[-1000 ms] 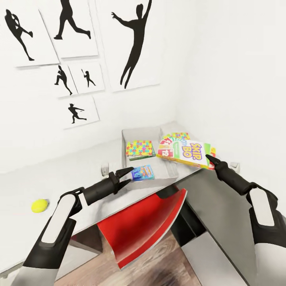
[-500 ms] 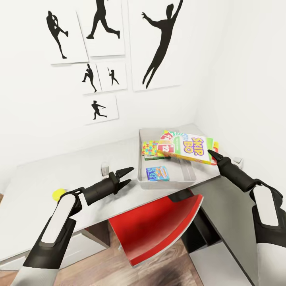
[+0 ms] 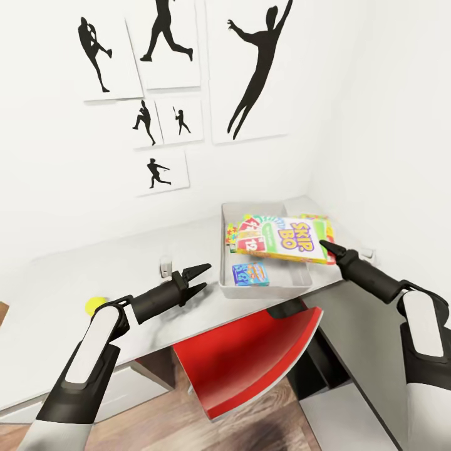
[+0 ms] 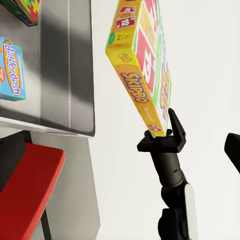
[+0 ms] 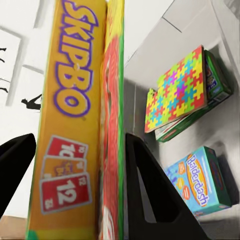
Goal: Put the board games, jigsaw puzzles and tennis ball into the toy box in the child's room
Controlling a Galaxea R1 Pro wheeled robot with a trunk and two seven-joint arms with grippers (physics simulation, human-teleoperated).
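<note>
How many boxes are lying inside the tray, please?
3: a blue box at the near end, and a puzzle box stacked on a green-edged box at the far end. The held Skip-Bo box may hide more.

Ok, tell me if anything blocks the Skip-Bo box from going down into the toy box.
Nothing visible does. The right gripper holds the Skip-Bo box over the open toy box. Under it lie a puzzle box and a blue game box, with bare floor between.

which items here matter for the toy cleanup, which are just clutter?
Job:
Skip-Bo box, held in right claw
toy box
Balderdash box
puzzle box
tennis ball

Lying about:
red chair
wall silhouettes
left claw, open
</note>
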